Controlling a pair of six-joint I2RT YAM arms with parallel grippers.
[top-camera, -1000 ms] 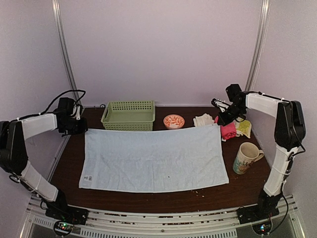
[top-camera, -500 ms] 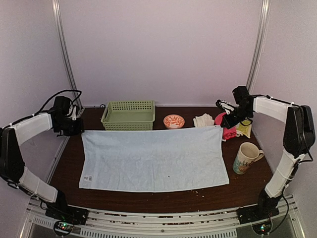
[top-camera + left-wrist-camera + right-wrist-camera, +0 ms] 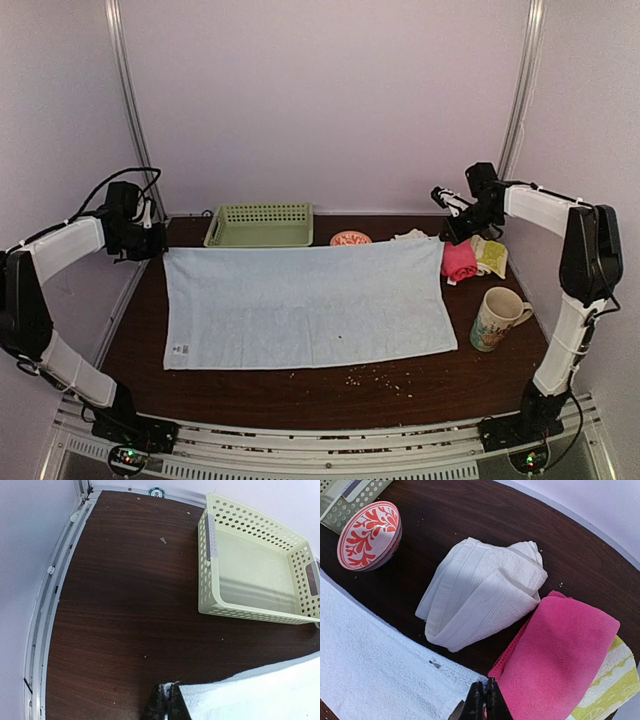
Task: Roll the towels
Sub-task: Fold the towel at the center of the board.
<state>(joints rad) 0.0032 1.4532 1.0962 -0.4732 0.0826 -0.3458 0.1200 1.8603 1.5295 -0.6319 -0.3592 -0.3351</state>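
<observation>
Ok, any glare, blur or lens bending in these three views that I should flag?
Top external view: even soft light, lilac cast, no glare, weave of the pale blue towel not resolved. Left wrist view: wide-angle bending curves the table rail; mild sheen inside the basket. Right wrist view: sharp on the off-white towel, nothing blown out.

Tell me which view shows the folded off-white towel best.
The right wrist view: the off-white towel lies whole, folded, between the red-patterned bowl and the pink cloth. The top view shows only a sliver past the far edge of the pale blue towel. The left wrist view misses it.
</observation>
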